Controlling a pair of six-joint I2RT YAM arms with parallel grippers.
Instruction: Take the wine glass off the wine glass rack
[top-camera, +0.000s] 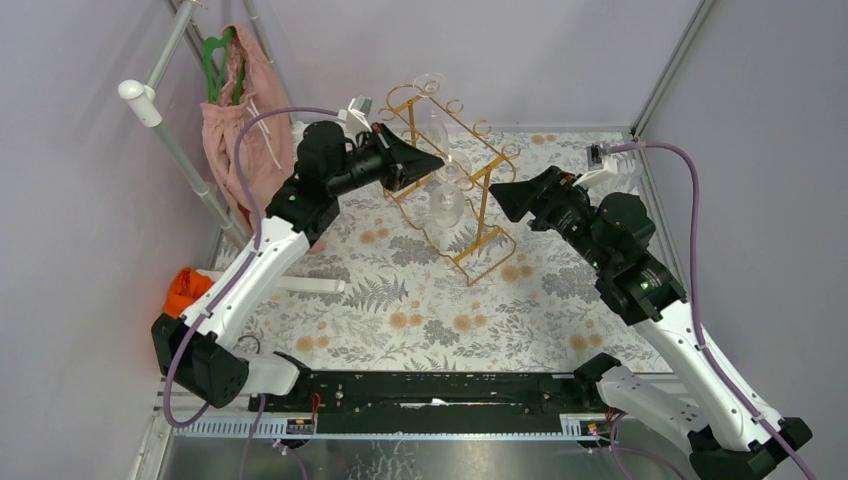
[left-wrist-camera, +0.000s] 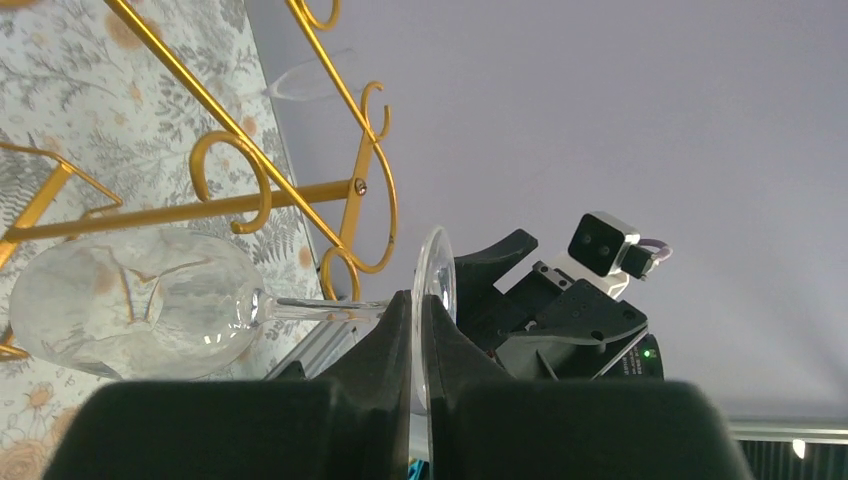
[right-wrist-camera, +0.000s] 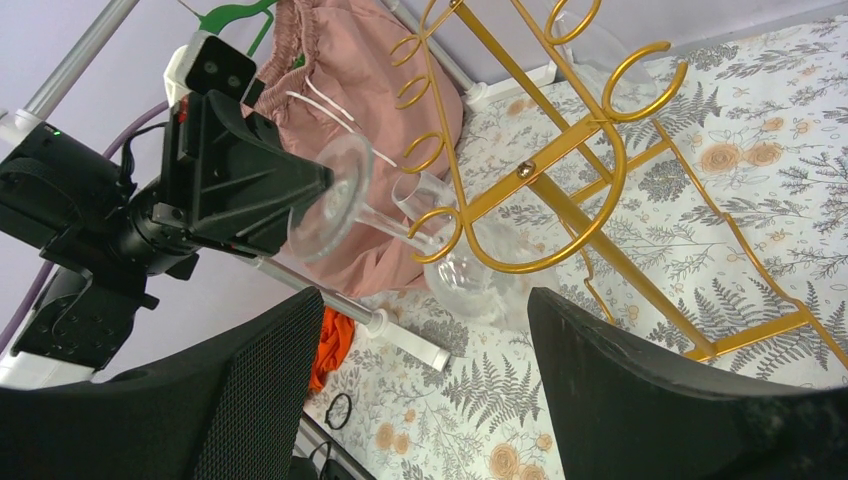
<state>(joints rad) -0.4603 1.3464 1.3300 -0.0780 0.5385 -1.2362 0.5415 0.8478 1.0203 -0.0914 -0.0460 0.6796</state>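
left pincer (left-wrist-camera: 418, 310) gripping wine glass (left-wrist-camera: 130, 305) foot, clear wrist-side, unclear overhead

My left fingers (left-wrist-camera: 385, 375) hide the lower part of the foot of the wine glass (left-wrist-camera: 130, 300). My 2 right fingers (right-wrist-camera: 660, 400) are cut off by the bottom edge.

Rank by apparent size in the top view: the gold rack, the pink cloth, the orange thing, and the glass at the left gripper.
1. wine glass rack: largest outline, though only thin wire.
2. pink cloth: close behind.
3. wine glass and orange thing: these look alike, so not ranked.
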